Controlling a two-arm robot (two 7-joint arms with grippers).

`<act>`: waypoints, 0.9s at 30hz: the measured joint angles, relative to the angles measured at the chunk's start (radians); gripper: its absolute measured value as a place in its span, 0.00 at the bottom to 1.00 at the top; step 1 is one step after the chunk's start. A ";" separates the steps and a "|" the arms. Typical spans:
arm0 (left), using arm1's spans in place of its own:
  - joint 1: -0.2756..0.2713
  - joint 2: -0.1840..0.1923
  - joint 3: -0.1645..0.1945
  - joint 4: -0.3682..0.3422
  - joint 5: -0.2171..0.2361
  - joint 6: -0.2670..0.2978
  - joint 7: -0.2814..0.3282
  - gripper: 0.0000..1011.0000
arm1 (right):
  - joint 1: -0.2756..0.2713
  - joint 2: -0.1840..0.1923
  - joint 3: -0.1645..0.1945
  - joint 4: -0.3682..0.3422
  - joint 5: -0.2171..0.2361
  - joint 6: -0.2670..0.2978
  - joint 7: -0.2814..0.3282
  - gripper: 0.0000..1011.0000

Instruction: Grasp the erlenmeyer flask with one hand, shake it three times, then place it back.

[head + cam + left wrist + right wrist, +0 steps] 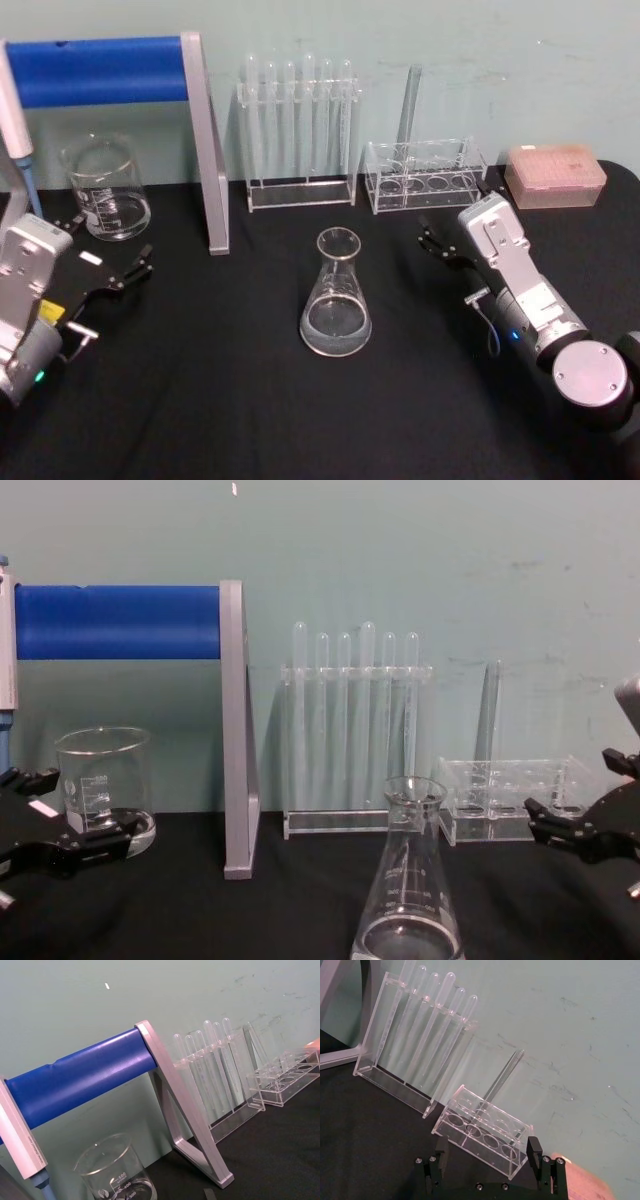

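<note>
The erlenmeyer flask (336, 295) is clear glass and stands upright on the black table, midway between my two arms; in the chest view the flask (408, 880) is low in front, with a thin layer of clear liquid in its base. My left gripper (105, 250) is open over the table's left side, well left of the flask and just in front of the beaker; it appears in the chest view too (75, 805). My right gripper (460, 213) is open to the flask's right, near the low rack, with nothing between its fingers (534, 1146).
A glass beaker (105, 190) stands at the back left. A stand with a blue bar (205, 150) and a pipette (18, 130) are beside it. A tall test tube rack (298, 130), a low clear rack (425, 175) and a pink box (555, 175) line the back.
</note>
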 joint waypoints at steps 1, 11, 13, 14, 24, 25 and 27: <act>0.000 0.000 0.000 0.000 0.000 0.000 0.000 0.99 | 0.000 0.000 0.000 0.000 0.000 0.000 0.000 0.99; 0.000 0.000 0.000 0.000 0.000 0.000 0.000 0.99 | 0.000 0.000 0.000 0.000 0.000 0.000 0.000 0.99; 0.000 0.000 0.000 0.000 0.000 0.000 0.000 0.99 | 0.000 0.000 0.000 0.000 0.000 0.000 0.000 0.99; 0.000 0.000 0.000 0.000 0.000 0.000 0.000 0.99 | 0.000 0.000 0.000 0.000 0.000 0.000 0.000 0.99; 0.000 0.000 0.000 0.000 0.000 0.000 0.000 0.99 | 0.000 0.000 0.000 0.000 0.000 0.000 0.000 0.99; 0.000 0.000 0.000 0.000 0.000 0.000 0.000 0.99 | 0.000 0.000 0.000 0.000 0.000 0.000 0.000 0.99; 0.000 0.000 0.000 0.000 0.000 0.000 0.000 0.99 | 0.000 0.000 0.000 0.000 0.000 0.000 0.000 0.99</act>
